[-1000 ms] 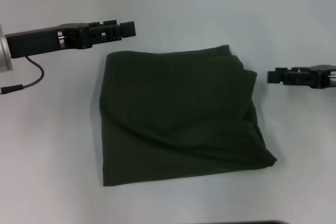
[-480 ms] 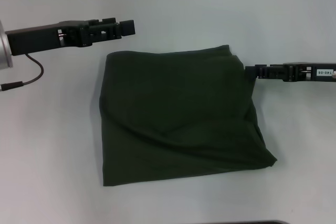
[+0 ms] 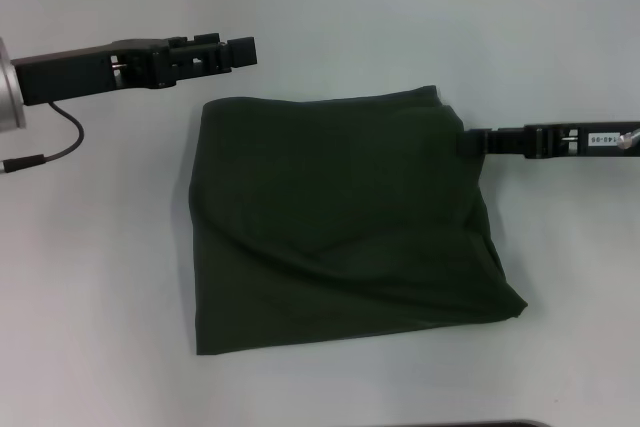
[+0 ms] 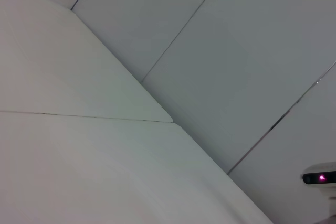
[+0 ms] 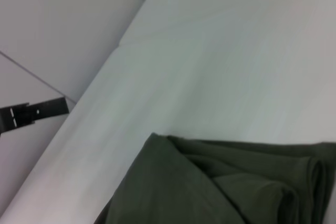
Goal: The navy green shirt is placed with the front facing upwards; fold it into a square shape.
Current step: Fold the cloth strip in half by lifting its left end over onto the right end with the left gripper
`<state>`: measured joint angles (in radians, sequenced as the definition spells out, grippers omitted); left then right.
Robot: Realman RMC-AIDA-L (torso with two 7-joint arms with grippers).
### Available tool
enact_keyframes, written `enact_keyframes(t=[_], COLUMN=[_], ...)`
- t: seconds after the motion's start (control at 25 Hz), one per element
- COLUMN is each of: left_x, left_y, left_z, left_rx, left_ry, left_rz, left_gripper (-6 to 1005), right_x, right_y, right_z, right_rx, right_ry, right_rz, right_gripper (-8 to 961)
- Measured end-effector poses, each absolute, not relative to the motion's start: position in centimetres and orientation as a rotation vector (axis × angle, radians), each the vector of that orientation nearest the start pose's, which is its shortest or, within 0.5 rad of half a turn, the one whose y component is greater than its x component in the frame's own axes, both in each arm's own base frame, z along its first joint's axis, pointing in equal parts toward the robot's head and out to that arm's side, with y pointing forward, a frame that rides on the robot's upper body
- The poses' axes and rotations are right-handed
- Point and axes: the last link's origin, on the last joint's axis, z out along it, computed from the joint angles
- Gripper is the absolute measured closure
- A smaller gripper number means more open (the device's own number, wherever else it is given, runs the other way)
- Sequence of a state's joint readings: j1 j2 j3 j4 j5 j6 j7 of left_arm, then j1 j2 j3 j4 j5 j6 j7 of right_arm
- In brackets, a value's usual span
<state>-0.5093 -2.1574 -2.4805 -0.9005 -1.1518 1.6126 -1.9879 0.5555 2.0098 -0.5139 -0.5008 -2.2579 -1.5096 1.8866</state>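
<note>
Shirt (image 3: 340, 222) lies folded on the white table (image 3: 90, 297), centred in the head view: the navy green shirt forms a rough square with plain green fabric uppermost, no lettering or collar showing. Its near right corner pokes outward and a soft crease runs diagonally across the lower half. Stacked fold layers show along the right edge, seen close in the right wrist view (image 5: 247, 182). Right gripper (image 3: 468, 142) reaches in from the right, level with the table, its tip at the upper right edge of the shirt; contact with the cloth looks likely but cannot be confirmed. Whether the right pincer is wide, narrow or closed on fabric cannot be told from these views. Left gripper (image 3: 243, 50) hangs beyond the shirt's far left corner, apart from the cloth and holding nothing; whether that pincer is wide or narrow cannot be told either. A black cable (image 3: 50, 152) trails from the left arm over the table. Left wrist view shows pale table surface, panel seams and a small dark device with a pink light.
</note>
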Motion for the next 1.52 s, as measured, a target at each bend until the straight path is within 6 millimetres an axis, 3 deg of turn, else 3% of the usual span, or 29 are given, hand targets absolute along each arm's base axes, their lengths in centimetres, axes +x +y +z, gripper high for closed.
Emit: enact_keyframes(t=[0.24, 0.44, 0.56, 1.04, 1.52], left_x=[-23.3, -23.5, -23.5, -23.5, -23.7], left_y=[33.5, 33.6, 33.6, 33.8, 33.7], left_z=[1.6, 1.6, 1.6, 1.5, 1.1], left_rx=[-2.561, -2.551, -2.550, -2.534, -2.530], left_ry=[-1.250, -1.250, -1.250, -1.253, -1.273], left_rz=[-0.874, -0.870, -0.869, -0.868, -0.871], left_gripper=[173, 173, 173, 173, 173], right_x=[30.5, 30.4, 30.2, 29.0, 28.8], right_y=[32.2, 32.4, 32.7, 35.3, 36.7], right_z=[-0.1, 0.4, 0.5, 2.1, 1.6], right_rx=[-2.512, -2.507, -2.510, -2.470, -2.414], right_ry=[1.550, 1.537, 1.524, 1.414, 1.385], right_rz=[0.555, 0.569, 0.577, 0.605, 0.573], right_gripper=[497, 714, 920, 907, 882])
